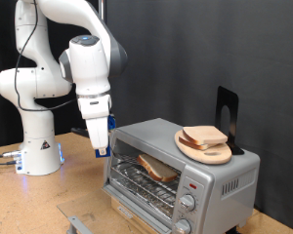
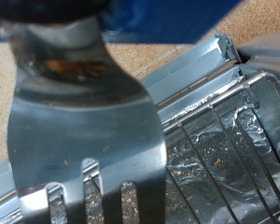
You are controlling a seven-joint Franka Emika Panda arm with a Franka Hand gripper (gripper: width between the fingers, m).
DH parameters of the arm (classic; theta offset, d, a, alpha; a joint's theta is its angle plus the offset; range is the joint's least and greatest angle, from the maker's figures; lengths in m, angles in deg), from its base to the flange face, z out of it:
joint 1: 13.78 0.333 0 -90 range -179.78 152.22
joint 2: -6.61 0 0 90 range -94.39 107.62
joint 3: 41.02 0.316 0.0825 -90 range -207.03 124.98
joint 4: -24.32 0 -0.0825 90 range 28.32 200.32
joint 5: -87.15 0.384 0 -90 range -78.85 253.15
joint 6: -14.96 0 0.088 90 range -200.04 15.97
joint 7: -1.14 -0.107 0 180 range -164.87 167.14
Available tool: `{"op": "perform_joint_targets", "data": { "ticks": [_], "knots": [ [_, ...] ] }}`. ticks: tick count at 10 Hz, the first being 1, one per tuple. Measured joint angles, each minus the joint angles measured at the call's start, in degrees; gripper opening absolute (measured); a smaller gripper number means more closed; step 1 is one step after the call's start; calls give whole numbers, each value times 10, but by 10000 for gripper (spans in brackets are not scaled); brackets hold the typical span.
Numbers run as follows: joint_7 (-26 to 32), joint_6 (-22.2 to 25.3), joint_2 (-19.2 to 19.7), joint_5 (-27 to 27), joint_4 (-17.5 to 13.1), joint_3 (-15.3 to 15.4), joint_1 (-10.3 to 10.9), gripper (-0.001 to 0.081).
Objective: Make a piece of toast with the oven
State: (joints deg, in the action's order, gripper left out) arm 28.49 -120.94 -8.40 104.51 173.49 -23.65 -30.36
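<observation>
Oven sits on the wooden table with its door dropped open, and there's the toast lying tilted on the wire rack inside. The gripper hangs at the oven's upper corner on the exterior view's left, just beside the opening, arm bent down over it. In the wrist view a big metal fork-like spatula fills most of the picture, its neck running up into the dark hand; it blocks the fingers, so how far they stand apart I can't tell. Past the blade you see rack wires over crinkled foil. On the oven's roof, a round wooden board carrying two more slices, with a black stand upright just behind it. Two knobs and a red light on the front panel
</observation>
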Motion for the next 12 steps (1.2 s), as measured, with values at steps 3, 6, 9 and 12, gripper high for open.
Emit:
{"op": "perform_joint_targets", "data": {
  "ticks": [3, 6, 9, 12],
  "knots": [
    [26, 20, 0, -13, 7, -10, -8, 436],
    [54, 50, -10, -11, 30, -41, -26, 436],
    [77, 11, -26, 99, 43, -78, -27, 436],
    [113, 29, -47, 132, 40, -130, -36, 436]
  ]
}}
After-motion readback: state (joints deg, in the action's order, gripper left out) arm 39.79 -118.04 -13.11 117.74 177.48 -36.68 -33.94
